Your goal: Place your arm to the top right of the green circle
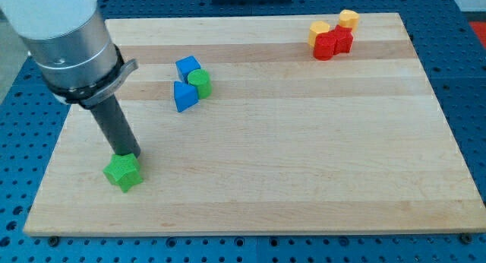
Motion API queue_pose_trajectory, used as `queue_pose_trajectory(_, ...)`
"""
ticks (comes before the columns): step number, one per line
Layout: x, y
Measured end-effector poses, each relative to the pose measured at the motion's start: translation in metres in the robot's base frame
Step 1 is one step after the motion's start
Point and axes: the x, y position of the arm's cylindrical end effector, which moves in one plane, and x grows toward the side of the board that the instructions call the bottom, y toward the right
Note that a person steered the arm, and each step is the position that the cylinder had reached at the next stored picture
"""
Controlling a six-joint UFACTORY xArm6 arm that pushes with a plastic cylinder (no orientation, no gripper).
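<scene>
Green star-shaped block [123,172] sits low at the view's left of the pale wooden tabletop [304,156], and the rod's tip [129,153] rests just at its upper edge; there is no claw on this arm, so no spread or pinch to tell. Up and to the view's right lies the green circle [200,83], touching two blue blocks [184,85]. Its upper-right side appears bare, so the tip must likely travel past it. Red blocks [333,43] and yellow blocks [334,24] stand far right

Single elevated oblique view of the worktop [304,141]
The camera looks down from beyond the view's bottom edge, framing nearly the whole board at moderate range
</scene>
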Motion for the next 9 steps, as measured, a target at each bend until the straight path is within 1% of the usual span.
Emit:
queue_pose_trajectory(2,0.0,-0.029)
queue_pose_trajectory(3,-0.005,-0.009)
queue_pose_trajectory(4,-0.024,0.057)
queue_pose_trajectory(5,-0.068,0.134)
queue_pose_trajectory(6,-0.12,0.172)
queue_pose_trajectory(7,-0.167,0.151)
queue_pose_trajectory(8,-0.193,0.138)
queue_pose_trajectory(9,-0.193,0.137)
